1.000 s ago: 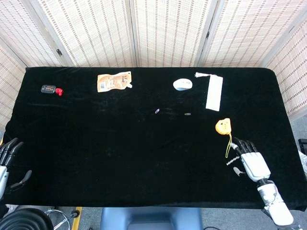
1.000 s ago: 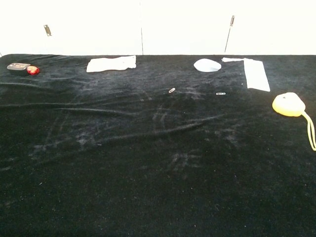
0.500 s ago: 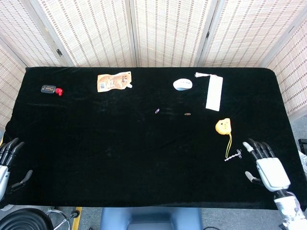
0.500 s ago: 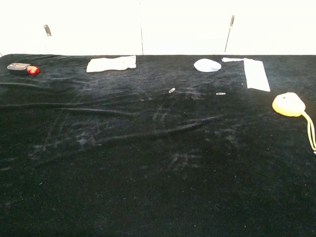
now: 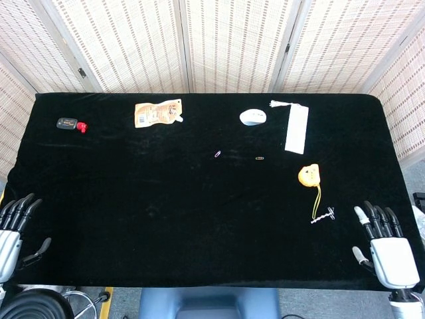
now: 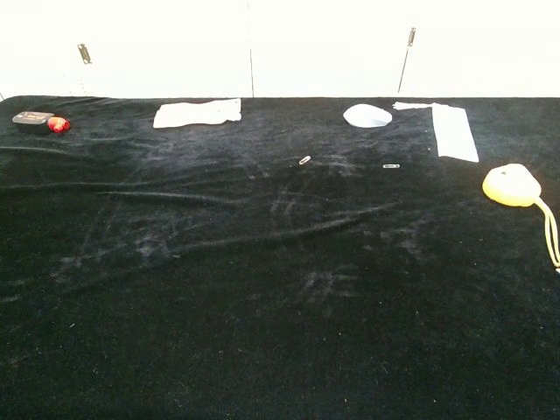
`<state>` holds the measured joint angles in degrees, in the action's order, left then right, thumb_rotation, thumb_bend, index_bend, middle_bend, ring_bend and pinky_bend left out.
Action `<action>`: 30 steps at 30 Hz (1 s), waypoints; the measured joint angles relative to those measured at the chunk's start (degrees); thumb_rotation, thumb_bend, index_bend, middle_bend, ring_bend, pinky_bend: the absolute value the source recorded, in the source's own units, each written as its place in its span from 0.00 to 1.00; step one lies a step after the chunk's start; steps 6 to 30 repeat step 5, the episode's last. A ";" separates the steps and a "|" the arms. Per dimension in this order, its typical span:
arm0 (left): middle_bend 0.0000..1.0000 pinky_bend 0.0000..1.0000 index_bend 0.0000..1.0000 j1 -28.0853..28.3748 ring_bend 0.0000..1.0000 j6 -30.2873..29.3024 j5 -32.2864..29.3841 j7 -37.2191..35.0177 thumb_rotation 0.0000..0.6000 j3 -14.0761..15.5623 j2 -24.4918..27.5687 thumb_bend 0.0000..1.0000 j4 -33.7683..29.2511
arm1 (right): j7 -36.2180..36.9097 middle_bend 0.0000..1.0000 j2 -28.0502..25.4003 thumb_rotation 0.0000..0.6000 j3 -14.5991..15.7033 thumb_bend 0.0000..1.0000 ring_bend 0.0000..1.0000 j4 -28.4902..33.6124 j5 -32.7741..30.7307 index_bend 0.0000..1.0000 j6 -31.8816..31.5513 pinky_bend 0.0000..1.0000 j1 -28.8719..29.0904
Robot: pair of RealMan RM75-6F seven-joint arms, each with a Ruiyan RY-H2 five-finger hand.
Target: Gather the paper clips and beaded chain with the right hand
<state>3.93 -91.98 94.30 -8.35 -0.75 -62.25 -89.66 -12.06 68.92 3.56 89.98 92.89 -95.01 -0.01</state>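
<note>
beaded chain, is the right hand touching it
Apart. The head view shows bare black cloth between the beaded chain and the right hand, whose fingers are spread and hold nothing. The chest view shows neither.

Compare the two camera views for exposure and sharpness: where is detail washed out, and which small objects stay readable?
Chest view: the backdrop is overexposed to near-white and the pouch looks bleached; both paper clips are tiny but visible. Head view: evenly lit, the pouch shows orange print, the screens' weave is sharp, and the beaded chain reads clearly on the black cloth.
</note>
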 measured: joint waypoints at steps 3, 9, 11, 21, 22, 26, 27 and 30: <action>0.00 0.00 0.00 -0.02 0.00 0.09 -0.07 0.49 1.00 0.08 -0.12 0.40 -0.08 | 1.44 0.00 0.10 1.00 -0.17 0.27 0.00 -0.62 1.07 0.00 -0.29 0.00 -0.34; 0.00 0.00 0.00 -0.04 0.00 0.19 -0.16 0.48 1.00 0.15 -0.05 0.40 -0.14 | 1.65 0.00 0.11 1.00 -0.14 0.28 0.00 -0.83 1.55 0.00 0.15 0.00 -0.36; 0.00 0.00 0.00 -0.04 0.00 0.19 -0.16 0.48 1.00 0.15 -0.05 0.40 -0.14 | 1.65 0.00 0.11 1.00 -0.14 0.28 0.00 -0.83 1.55 0.00 0.15 0.00 -0.36; 0.00 0.00 0.00 -0.04 0.00 0.19 -0.16 0.48 1.00 0.15 -0.05 0.40 -0.14 | 1.65 0.00 0.11 1.00 -0.14 0.28 0.00 -0.83 1.55 0.00 0.15 0.00 -0.36; 0.00 0.00 0.00 -0.04 0.00 0.19 -0.16 0.48 1.00 0.15 -0.05 0.40 -0.14 | 1.65 0.00 0.11 1.00 -0.14 0.28 0.00 -0.83 1.55 0.00 0.15 0.00 -0.36; 0.00 0.00 0.00 -0.04 0.00 0.19 -0.16 0.48 1.00 0.15 -0.05 0.40 -0.14 | 1.65 0.00 0.11 1.00 -0.14 0.28 0.00 -0.83 1.55 0.00 0.15 0.00 -0.36; 0.00 0.00 0.00 -0.04 0.00 0.19 -0.16 0.48 1.00 0.15 -0.05 0.40 -0.14 | 1.65 0.00 0.11 1.00 -0.14 0.28 0.00 -0.83 1.55 0.00 0.15 0.00 -0.36; 0.00 0.00 0.00 -0.04 0.00 0.19 -0.16 0.48 1.00 0.15 -0.05 0.40 -0.14 | 1.65 0.00 0.11 1.00 -0.14 0.28 0.00 -0.83 1.55 0.00 0.15 0.00 -0.36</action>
